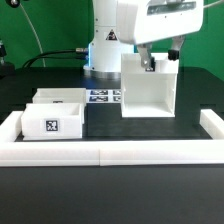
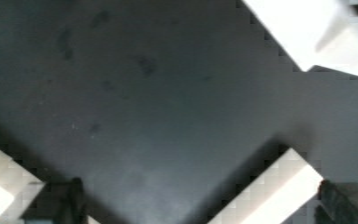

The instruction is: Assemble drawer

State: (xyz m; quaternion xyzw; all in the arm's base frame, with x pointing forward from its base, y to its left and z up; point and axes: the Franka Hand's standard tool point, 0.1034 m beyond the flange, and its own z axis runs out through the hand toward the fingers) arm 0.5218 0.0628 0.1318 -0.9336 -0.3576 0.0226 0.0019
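Observation:
The white box shell [image 1: 150, 90] stands on the black table at the exterior view's right, open side facing the camera. Two small white trays sit at the left: the front one [image 1: 54, 121] shows a black-and-white tag, and the second [image 1: 58, 97] is just behind it. My gripper [image 1: 160, 62] hangs in front of the shell, clear of its rim, fingers pointing down. In the wrist view my gripper [image 2: 202, 208] has its dark fingertips [image 2: 60, 200] wide apart. A white rail on the table runs diagonally between them, nearer one finger. The jaws are open, and neither finger touches the rail.
The marker board [image 1: 103, 97] lies flat on the table between the trays and the shell. A long low white rail [image 1: 110, 153] edges the table's front and both sides. The robot base [image 1: 105, 45] stands behind the shell.

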